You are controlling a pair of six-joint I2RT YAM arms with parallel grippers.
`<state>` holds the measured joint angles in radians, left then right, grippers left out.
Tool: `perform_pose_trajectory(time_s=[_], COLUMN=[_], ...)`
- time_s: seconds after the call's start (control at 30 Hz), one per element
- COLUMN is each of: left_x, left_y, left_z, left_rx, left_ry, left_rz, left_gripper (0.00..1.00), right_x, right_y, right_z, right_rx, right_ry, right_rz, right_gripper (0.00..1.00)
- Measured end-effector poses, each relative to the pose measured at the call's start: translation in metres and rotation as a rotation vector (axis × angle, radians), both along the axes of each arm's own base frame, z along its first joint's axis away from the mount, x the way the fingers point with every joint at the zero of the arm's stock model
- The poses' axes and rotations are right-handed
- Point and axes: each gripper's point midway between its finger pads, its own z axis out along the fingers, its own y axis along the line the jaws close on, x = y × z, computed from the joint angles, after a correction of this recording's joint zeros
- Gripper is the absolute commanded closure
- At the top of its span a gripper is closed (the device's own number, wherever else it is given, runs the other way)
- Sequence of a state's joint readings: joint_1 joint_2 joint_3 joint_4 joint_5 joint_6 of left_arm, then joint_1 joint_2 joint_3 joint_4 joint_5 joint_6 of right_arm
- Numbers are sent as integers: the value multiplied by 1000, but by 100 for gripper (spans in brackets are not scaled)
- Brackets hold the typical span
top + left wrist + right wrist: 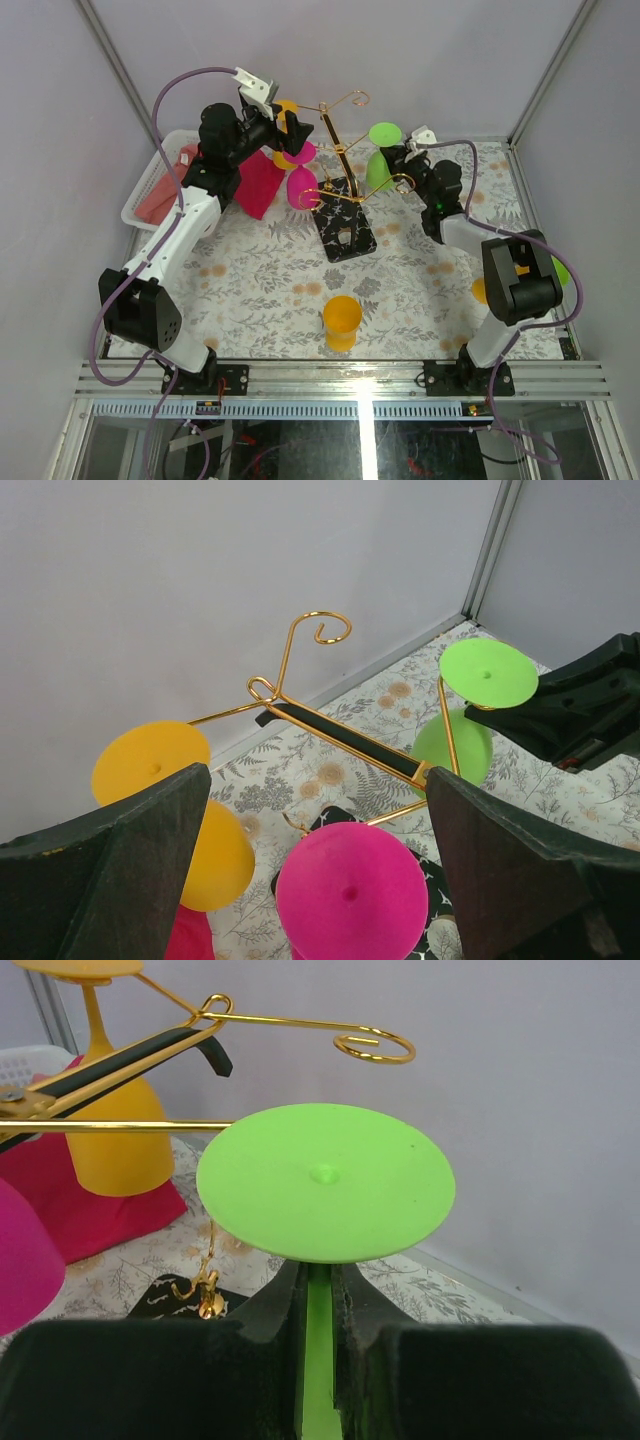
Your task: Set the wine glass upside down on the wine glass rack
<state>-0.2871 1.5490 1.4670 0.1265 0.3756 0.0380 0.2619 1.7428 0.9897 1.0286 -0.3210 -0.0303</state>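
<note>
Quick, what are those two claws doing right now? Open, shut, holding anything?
Left gripper: open, holding nothing.
Right gripper: closed on the stem of the green wine glass, which is foot-up.

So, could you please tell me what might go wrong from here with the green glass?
The right end effector pinches only the thin stem of the green wine glass, so it might twist or slip before hanging. The wire wine glass rack already carries a pink glass and an orange glass; a knock could shake them loose.
</note>
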Motion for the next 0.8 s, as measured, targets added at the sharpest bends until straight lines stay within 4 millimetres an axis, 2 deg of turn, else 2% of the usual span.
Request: perform_pose_trajectory(time_s=[0.3, 0.57, 0.63, 0.73, 0.8], left_x=[0, -1, -2, -5, -7], left_y=[0, 5, 7, 8, 9], left_z=[-8, -8, -6, -3, -1], left_rx=[4, 2, -2, -5, -6], left_ry=[16, 19, 18, 12, 10], left_rz=[1, 16, 21, 24, 26], left_gripper=[11, 10, 9, 9, 8], right_x=[-19, -29, -31, -36, -39], right_y=[-3, 7, 8, 4, 1], right_z=[10, 6, 6, 2, -3], right_rx=[-25, -43, -45, -49, -54], right_ry=[-14, 9, 13, 24, 33], right_rz=[16, 91, 95, 84, 72], right_gripper=[100, 89, 80, 56, 43])
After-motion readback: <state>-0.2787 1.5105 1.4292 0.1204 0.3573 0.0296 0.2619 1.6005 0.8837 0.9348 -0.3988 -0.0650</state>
